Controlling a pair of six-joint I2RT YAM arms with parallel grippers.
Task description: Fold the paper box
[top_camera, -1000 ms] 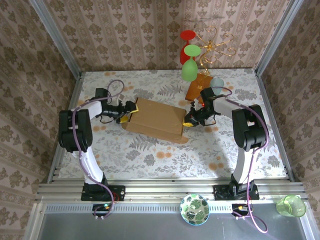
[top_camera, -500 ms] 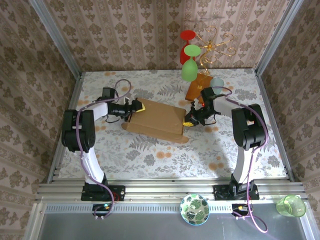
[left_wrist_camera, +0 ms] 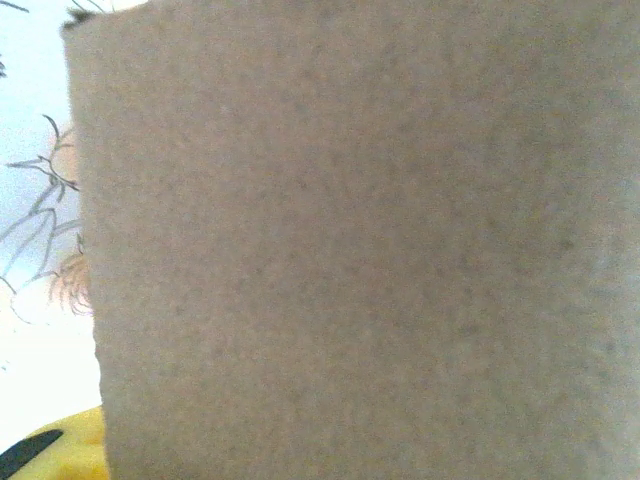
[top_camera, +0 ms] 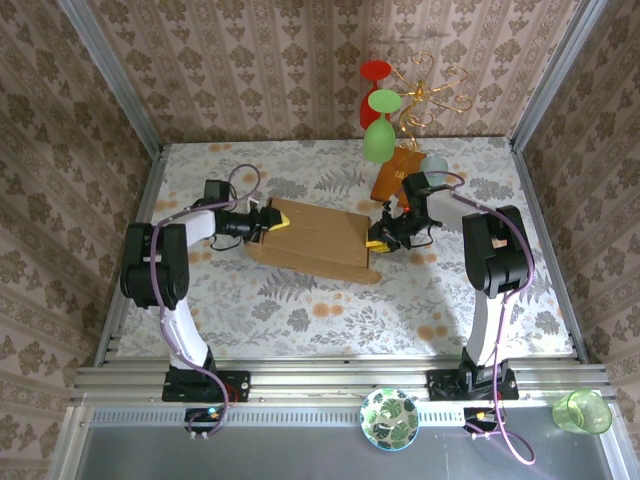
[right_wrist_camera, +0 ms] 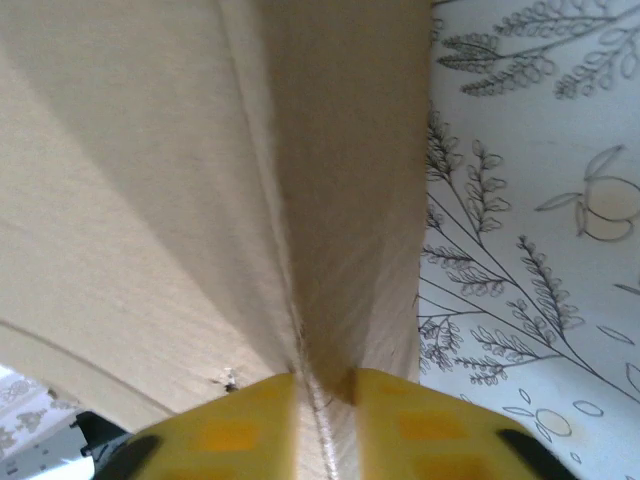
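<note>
The paper box (top_camera: 315, 238) is a large brown cardboard piece lying mid-table, partly folded. At its left end sits my left gripper (top_camera: 270, 221), its yellow fingers over the edge. In the left wrist view the box's cardboard (left_wrist_camera: 350, 240) covers nearly everything, with one yellow finger (left_wrist_camera: 60, 455) at the bottom left, so how the jaws stand is hidden. My right gripper (top_camera: 377, 241) is at the box's right end. In the right wrist view that gripper (right_wrist_camera: 325, 425) straddles a folded ridge of the box (right_wrist_camera: 150, 200), its yellow fingers (right_wrist_camera: 230, 435) a little apart.
An orange-brown packet (top_camera: 395, 172) lies behind the right gripper, next to a pale glass (top_camera: 435, 165). A wire stand with red and green glasses (top_camera: 382, 120) is at the back. A patterned bowl (top_camera: 390, 418) and a green cup (top_camera: 582, 411) sit on the front ledge.
My left gripper has moved right onto the box's left end and its fingers have narrowed. The right gripper's jaws have eased apart on the box's right edge.
</note>
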